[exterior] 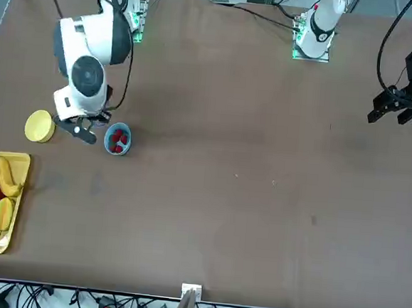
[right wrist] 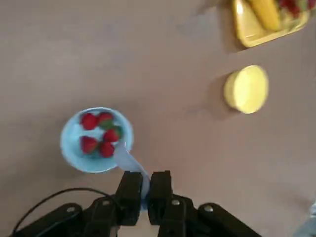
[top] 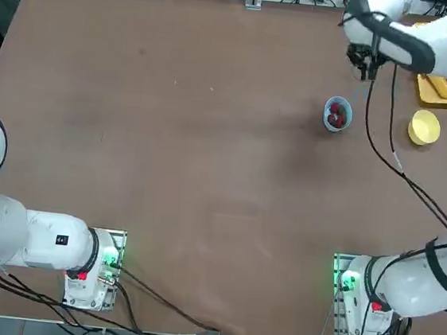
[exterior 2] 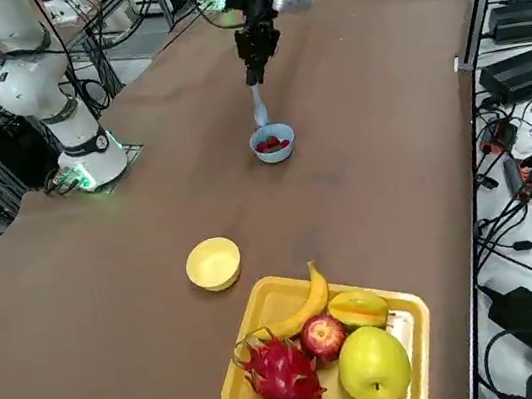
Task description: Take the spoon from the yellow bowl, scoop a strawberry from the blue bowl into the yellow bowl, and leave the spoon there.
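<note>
Front view and right side view alike show the right gripper (exterior 2: pixel 255 78) above the table (exterior 2: pixel 108 285), by the blue bowl (exterior 2: pixel 272 143), with the spoon (exterior 2: pixel 259 107) held between its closed fingers (right wrist: pixel 160 190). The spoon's handle is gripped and its other end is pointed down at the bowl's rim; in the wrist view that end overlaps the rim beside the strawberries (right wrist: pixel 106 149), though whether it touches one cannot be told.

The first part of the task can be judged done: the spoon is out of the yellow bowl (exterior 2: pixel 214 264), which stands upright between the blue bowl and the fruit tray (exterior 2: pixel 424 336), and no strawberry is seen in it. All the berries that can be made out, about five, are lying in the blue bowl, so the scooping is judged to be just at its start.

Still left are the lifting of one strawberry, its carrying across to the yellow bowl, its tipping in, and the release of the spoon there. Less than half of the work seems to be completed.
</note>
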You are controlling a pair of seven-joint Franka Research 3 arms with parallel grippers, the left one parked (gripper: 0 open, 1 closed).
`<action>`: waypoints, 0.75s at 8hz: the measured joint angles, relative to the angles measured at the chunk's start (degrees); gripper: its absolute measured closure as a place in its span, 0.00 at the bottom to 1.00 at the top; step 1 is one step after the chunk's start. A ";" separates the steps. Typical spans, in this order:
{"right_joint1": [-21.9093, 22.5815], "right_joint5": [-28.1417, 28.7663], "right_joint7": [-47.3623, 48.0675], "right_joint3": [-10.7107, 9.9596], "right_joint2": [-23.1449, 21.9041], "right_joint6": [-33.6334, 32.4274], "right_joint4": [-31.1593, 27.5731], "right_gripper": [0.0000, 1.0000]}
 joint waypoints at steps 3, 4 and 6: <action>-0.05 5.83 -2.13 -0.06 0.21 5.24 -1.11 0.89; -0.14 5.93 -5.99 -0.10 0.15 6.95 -2.65 0.89; -0.91 6.00 -11.14 -0.41 -1.05 12.58 -7.06 0.89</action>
